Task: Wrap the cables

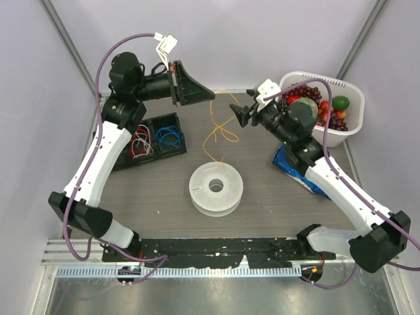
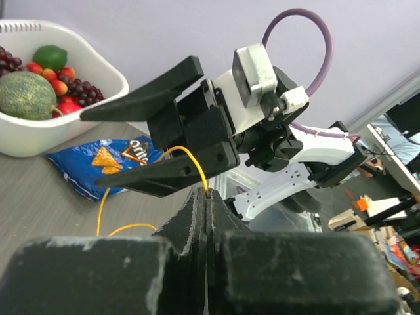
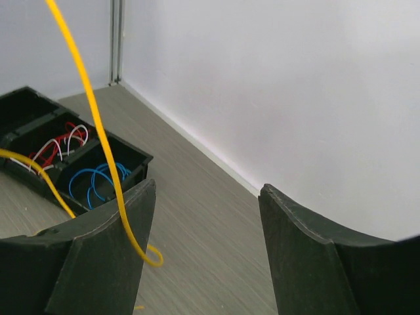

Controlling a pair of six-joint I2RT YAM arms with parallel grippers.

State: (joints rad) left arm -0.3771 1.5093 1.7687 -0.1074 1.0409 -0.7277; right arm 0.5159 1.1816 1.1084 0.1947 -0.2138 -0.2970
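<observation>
Left gripper (image 2: 205, 205): we see its jaws pressed together on the yellow cable (image 1: 216, 134), behind the white spool (image 1: 216, 187).
Right gripper (image 3: 207, 197): jaws wide apart, holding nothing, behind the spool.
Cable: dangles toward the spool's far edge.

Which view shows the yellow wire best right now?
Top external: nearly the whole yellow wire shows, looping down from the left pincer. Left wrist shows mainly the pinched end; right wrist, passing strands.
</observation>
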